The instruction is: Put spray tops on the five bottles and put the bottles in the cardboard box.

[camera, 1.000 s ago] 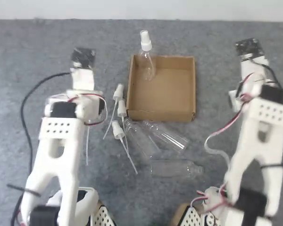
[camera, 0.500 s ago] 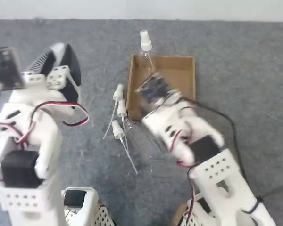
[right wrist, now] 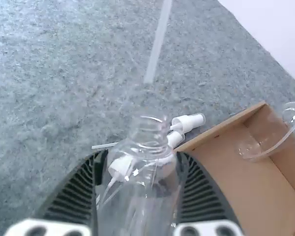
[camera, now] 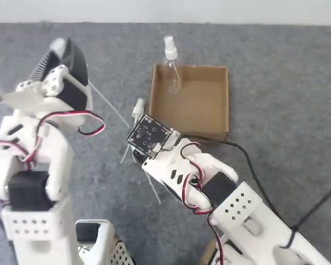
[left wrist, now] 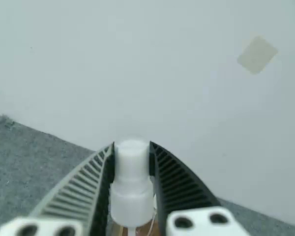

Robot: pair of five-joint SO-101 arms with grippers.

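My left gripper [left wrist: 132,147] is shut on a white spray top [left wrist: 132,179], held high at the table's left [camera: 59,55]; the top's thin tube [camera: 107,105] slants down toward the middle. My right gripper [right wrist: 140,162] is shut on a clear bottle [right wrist: 146,147] with an open neck, tilted up toward that tube [right wrist: 157,39]. The right arm's wrist [camera: 153,136] sits just in front of the cardboard box [camera: 220,105]. One bottle with a spray top [camera: 170,61] stands in the box's far left corner.
Loose spray tops [right wrist: 187,120] lie on the grey carpet beside the box's left wall [camera: 138,107]. A thin tube [camera: 153,190] pokes out from under the right arm, which covers the carpet in front of the box.
The left arm has risen with the spray top in its gripper. The right arm swung from the table's right side to the middle and now holds a bottle.
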